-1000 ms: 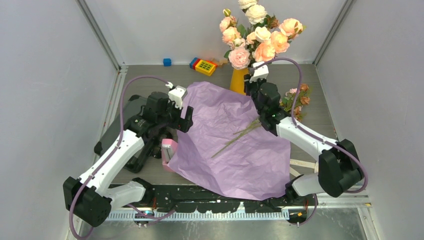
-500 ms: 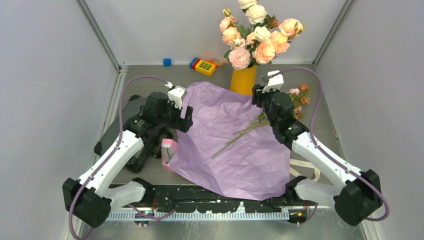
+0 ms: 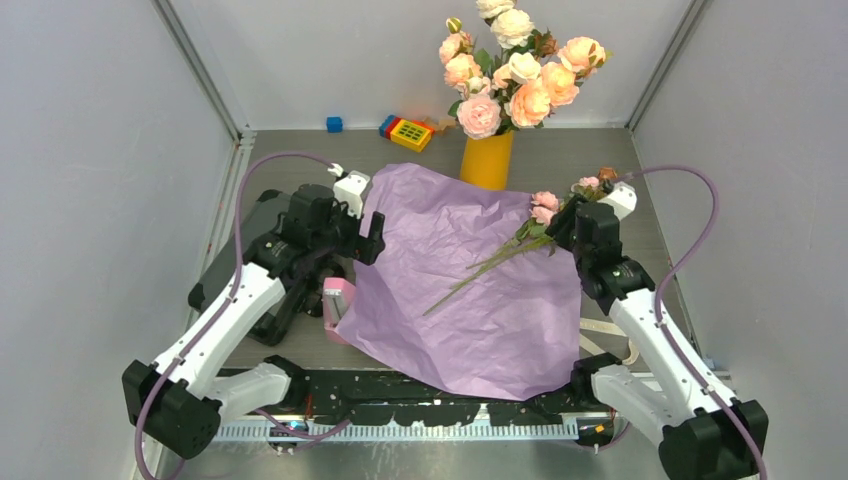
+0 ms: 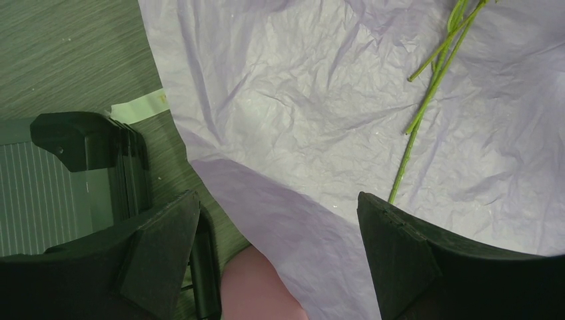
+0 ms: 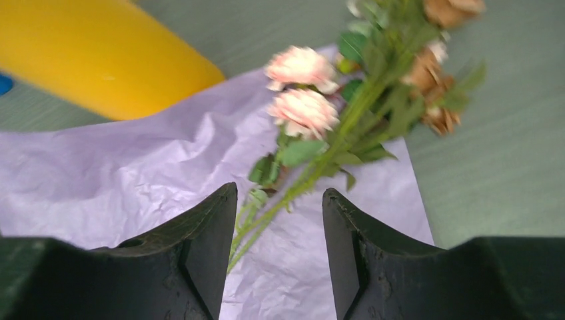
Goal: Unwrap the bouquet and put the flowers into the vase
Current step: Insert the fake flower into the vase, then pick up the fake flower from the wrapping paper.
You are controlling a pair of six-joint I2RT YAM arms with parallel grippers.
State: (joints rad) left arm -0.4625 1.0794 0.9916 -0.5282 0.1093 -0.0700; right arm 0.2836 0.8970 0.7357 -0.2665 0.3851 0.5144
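The flowers (image 3: pixel 545 210) are found unwrapped, laid on the flattened lilac paper (image 3: pixel 470 330) at its far right corner. The pink and brownish heads overhang the paper's edge onto the desk (image 3: pixel 300 160). The green stems (image 3: pixel 480 268) run diagonally back toward the sheet's middle.

The vase (image 3: pixel 487 160) is noted upright just beyond the paper's far edge, with a bunch of large pale roses (image 3: pixel 510 70) standing in it.

The right tool (image 3: pixel 560 225) is poised well above the stems just behind the heads. Its jaws stand apart and nothing is gripped; in the wrist view the stems are seen lying on the paper below the gap.

The left tool (image 3: pixel 372 238) is held over the paper's left edge, jaws spread wide and empty.

A beige ribbon (image 3: pixel 605 330) lies by the paper's right edge. A yellow-and-red toy (image 3: pixel 410 131) and a blue cube (image 3: pixel 334 124) are recorded by the back wall.
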